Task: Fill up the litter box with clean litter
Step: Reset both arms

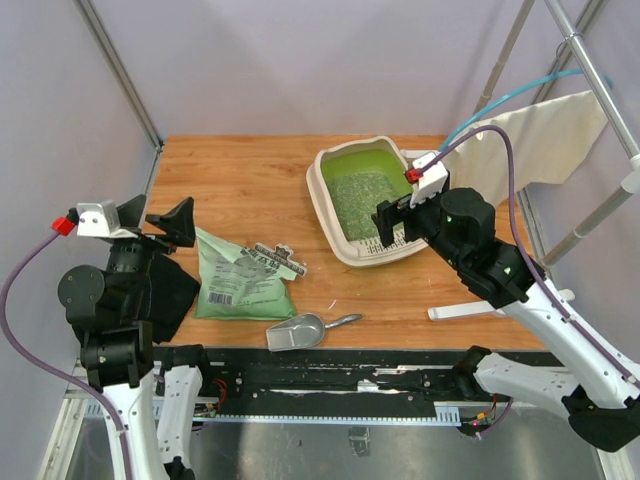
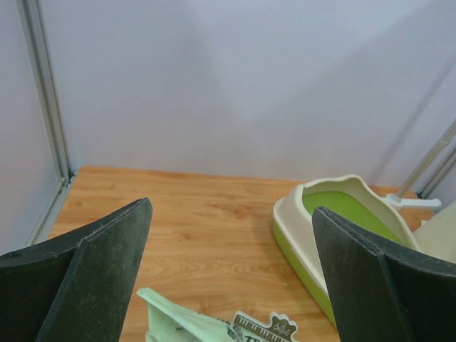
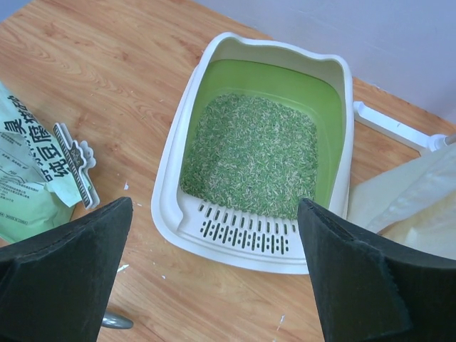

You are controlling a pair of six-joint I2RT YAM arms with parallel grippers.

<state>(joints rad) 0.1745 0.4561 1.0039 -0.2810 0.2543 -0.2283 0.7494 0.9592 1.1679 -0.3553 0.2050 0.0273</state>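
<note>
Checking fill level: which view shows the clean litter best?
Right wrist: looks down on the clean litter inside the litter box, granules distinct. Top external shows it smaller; left wrist shows only the box's walls.

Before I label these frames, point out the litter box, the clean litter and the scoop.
litter box [image 3: 235,251]: right wrist view, slotted ledge.
clean litter [image 3: 249,153]: right wrist view, bed's middle.
scoop [image 1: 295,334]: top view, bowl.

The table [image 1: 250,180] lies open between the bag [image 1: 238,278] and the litter box [image 1: 318,195]; the scoop [image 1: 297,333] blocks the near edge, the cloth [image 1: 545,135] the box's right.
</note>
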